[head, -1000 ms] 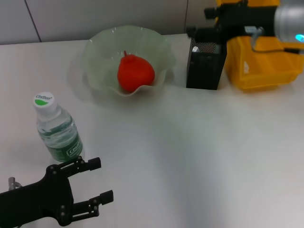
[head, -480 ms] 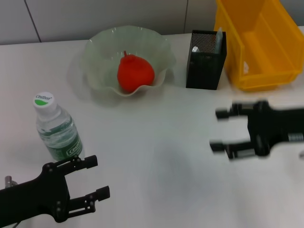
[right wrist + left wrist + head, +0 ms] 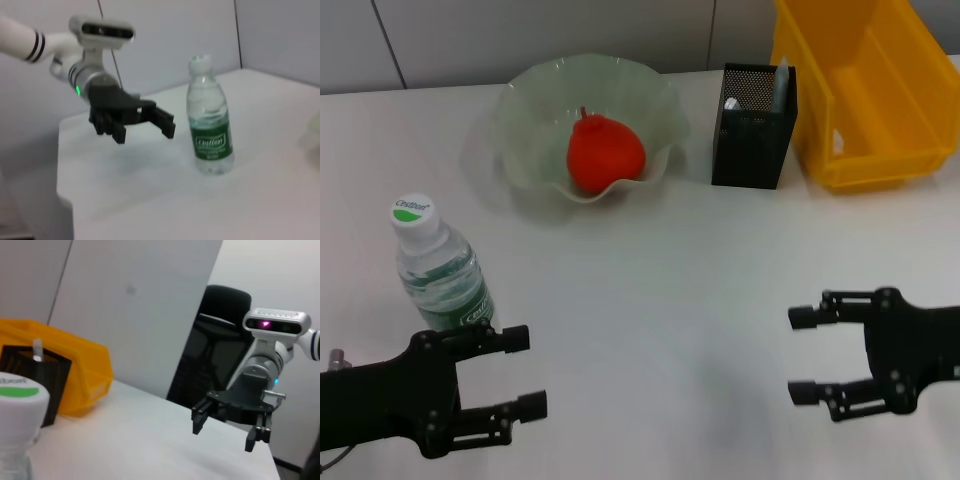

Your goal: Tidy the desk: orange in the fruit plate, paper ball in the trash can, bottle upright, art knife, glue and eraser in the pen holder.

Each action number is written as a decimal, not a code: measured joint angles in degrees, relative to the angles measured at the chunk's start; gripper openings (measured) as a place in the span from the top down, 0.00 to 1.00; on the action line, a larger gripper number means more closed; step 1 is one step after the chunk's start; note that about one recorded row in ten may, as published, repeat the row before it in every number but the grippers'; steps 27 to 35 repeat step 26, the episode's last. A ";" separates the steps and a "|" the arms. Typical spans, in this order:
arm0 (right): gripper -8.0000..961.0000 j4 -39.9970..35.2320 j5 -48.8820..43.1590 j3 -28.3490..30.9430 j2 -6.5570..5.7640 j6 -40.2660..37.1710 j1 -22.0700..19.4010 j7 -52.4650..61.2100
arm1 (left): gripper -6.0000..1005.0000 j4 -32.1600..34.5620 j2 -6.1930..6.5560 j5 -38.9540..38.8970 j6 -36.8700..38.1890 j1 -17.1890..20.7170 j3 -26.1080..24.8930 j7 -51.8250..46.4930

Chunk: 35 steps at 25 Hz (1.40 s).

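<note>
So in the head view the right end effector (image 3: 810, 354) has dropped from up by the yellow bin (image 3: 865, 95) a second ago to the lower right of the frame, fingers spread and holding nothing, which reads to me like its last drop-off is done. The left end effector (image 3: 525, 372) sits lower left, also spread and empty, barely shifted, just below the bottle (image 3: 441, 269), which is standing upright. The fruit plate (image 3: 530, 110) at upper centre holds the orange (image 3: 605, 152); the black mesh pen holder (image 3: 753, 126) next to it has a couple of things poking out, can't tell which. Nothing loose shows on the counter (image 3: 670, 290), so I'd guess we're basically finished. Left wrist view: bottle cap close up, pen holder and bin behind it, the right end effector hanging open. Right wrist view: upright bottle with the open left end effector beside it, not touching.
</note>
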 joint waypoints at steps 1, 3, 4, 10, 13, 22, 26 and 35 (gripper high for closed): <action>0.16 0.04 -0.44 0.01 0.06 -0.03 -0.04 -0.06 | 0.21 0.40 0.03 0.62 0.25 -0.29 0.00 -0.33; 0.16 0.52 -1.24 0.03 0.20 -0.08 -0.18 -0.58 | 0.21 1.14 0.09 2.05 0.72 -0.98 0.01 -1.05; 0.16 0.91 -1.48 0.03 0.24 -0.09 -0.21 -1.07 | 0.21 1.47 0.11 2.83 0.91 -1.34 0.01 -1.43; 0.16 3.40 -1.89 0.08 0.27 0.23 -0.40 -3.41 | 0.21 2.53 0.17 5.04 1.55 -2.36 0.01 -2.23; 0.16 4.12 -1.89 0.10 0.28 0.54 -0.47 -4.22 | 0.21 2.56 0.17 5.43 1.73 -2.38 0.01 -2.32; 0.16 5.53 -1.65 0.12 0.45 1.87 -0.22 -5.59 | 0.21 2.60 0.11 5.85 1.65 -2.43 0.09 -2.65; 0.16 5.56 -1.53 0.12 0.46 1.99 -0.27 -5.61 | 0.21 2.60 -0.02 5.87 1.40 -2.42 0.05 -2.59; 0.16 5.56 -1.53 0.12 0.46 1.99 -0.27 -5.61 | 0.21 2.60 -0.02 5.87 1.40 -2.42 0.05 -2.59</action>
